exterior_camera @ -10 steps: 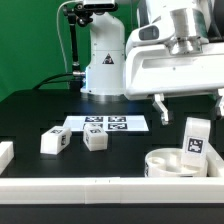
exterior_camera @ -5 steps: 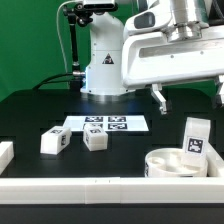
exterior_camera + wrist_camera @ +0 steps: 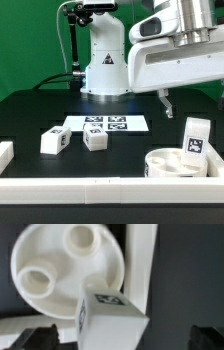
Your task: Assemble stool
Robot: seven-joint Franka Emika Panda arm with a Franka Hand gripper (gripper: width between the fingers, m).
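The round white seat disc (image 3: 168, 163) lies at the exterior view's right, near the front rail. One white leg (image 3: 195, 137) with a square tag stands upright at the seat's right side, its lower end hidden by the rim. Two more tagged legs (image 3: 54, 142) (image 3: 95, 140) lie on the black table to the left. My gripper (image 3: 195, 100) hangs open above the upright leg, apart from it. In the wrist view the seat (image 3: 55, 263) shows two sockets. The leg (image 3: 110, 317) stands between my gripper's (image 3: 122, 339) spread dark fingertips (image 3: 40, 338), which do not touch it.
The marker board (image 3: 105, 125) lies at the middle back, in front of the robot base (image 3: 103, 60). A white border rail (image 3: 90, 186) runs along the front, with a short piece (image 3: 5, 152) at the left. The rail also shows in the wrist view (image 3: 142, 258).
The gripper has risen and shifted a little toward the exterior view's right, staying open. The legs and seat have not moved.
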